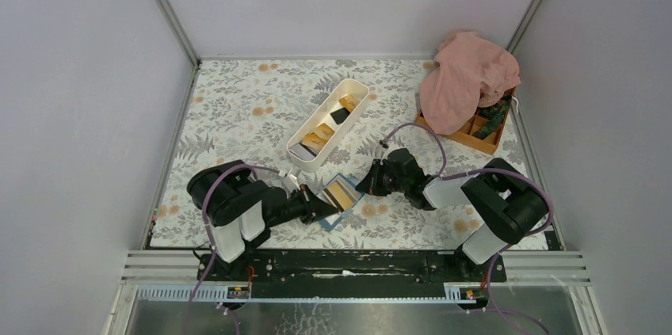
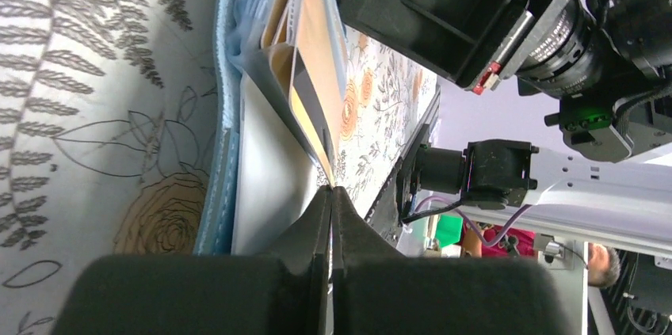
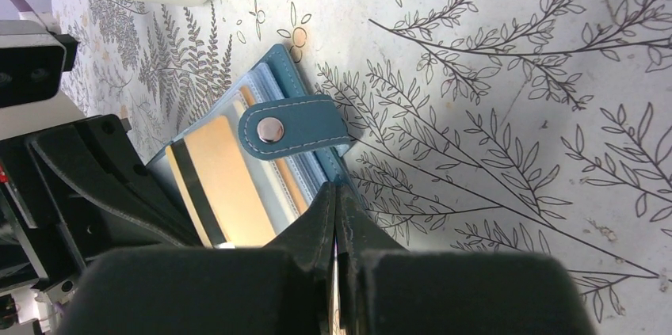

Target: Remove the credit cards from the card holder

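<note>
Jaws of the left claw [image 2: 331, 195] are pressing fully together with no gap showing. The near corner of an orange-yellow plastic card with a black stripe [image 2: 315, 74] is running straight into their tips, so the claw is gripping this striped card by its very edge. Directly ahead of that claw, the small flat blue folding card holder [image 2: 223, 113] is lying open on the floral-patterned table [image 1: 238, 105]. The striped card is sitting partly in the holder's clear pockets. How deep it is sitting is hard to judge, since the pocket film is blurring its edges. More orange-yellow card edges are showing behind it, stacked too closely to count.

The right claw [image 3: 337, 195] is likewise closed tight, its tips resting at the holder's blue edge just beside the snap strap [image 3: 289, 127]. Its own black fingers are covering the contact point, so I cannot tell whether it is pinching the cover or only pressing on it.

From above, both claws are hiding much of the holder, which is lying between them. Beyond the claws, a long white oblong plastic tray [image 1: 305, 162] is holding a few orange-yellow and black cards [image 1: 318, 138]. Well off to the right claw's right, a pink cloth [image 1: 467, 78] is draping over an orange compartment box [image 1: 475, 138], covering most of its contents.
</note>
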Controlling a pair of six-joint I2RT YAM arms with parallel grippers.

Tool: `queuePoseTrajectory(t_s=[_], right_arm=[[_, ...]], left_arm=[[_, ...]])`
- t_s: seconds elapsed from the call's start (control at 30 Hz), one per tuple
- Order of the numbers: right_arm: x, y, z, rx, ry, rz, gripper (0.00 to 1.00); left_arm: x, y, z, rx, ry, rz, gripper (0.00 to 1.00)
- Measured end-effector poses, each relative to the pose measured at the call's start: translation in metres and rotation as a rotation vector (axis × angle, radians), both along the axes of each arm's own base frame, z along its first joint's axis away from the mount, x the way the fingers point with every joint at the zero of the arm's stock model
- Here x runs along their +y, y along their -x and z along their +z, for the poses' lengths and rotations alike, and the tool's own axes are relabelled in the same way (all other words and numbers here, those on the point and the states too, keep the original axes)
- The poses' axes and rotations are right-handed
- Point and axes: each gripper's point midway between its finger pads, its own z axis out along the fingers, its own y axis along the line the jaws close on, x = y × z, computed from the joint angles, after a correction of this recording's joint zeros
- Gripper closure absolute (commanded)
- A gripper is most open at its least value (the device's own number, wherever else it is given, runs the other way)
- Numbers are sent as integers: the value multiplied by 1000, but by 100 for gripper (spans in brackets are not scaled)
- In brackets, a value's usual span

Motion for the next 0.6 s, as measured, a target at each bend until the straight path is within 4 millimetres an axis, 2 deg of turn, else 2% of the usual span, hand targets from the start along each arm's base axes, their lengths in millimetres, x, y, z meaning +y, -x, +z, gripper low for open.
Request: queuePoseTrajectory(t_s=[0.33, 0.5, 0.6], right_arm=[[-1, 0, 0, 5, 0, 0, 100], [-2, -1, 0, 6, 2, -2, 100], [-2, -1, 0, 6, 2, -2, 100]], left_arm=[[3, 18, 15, -40, -42, -95, 100], [24, 35, 17, -77, -152, -127, 100], [35, 39, 20, -116, -204, -116, 100]])
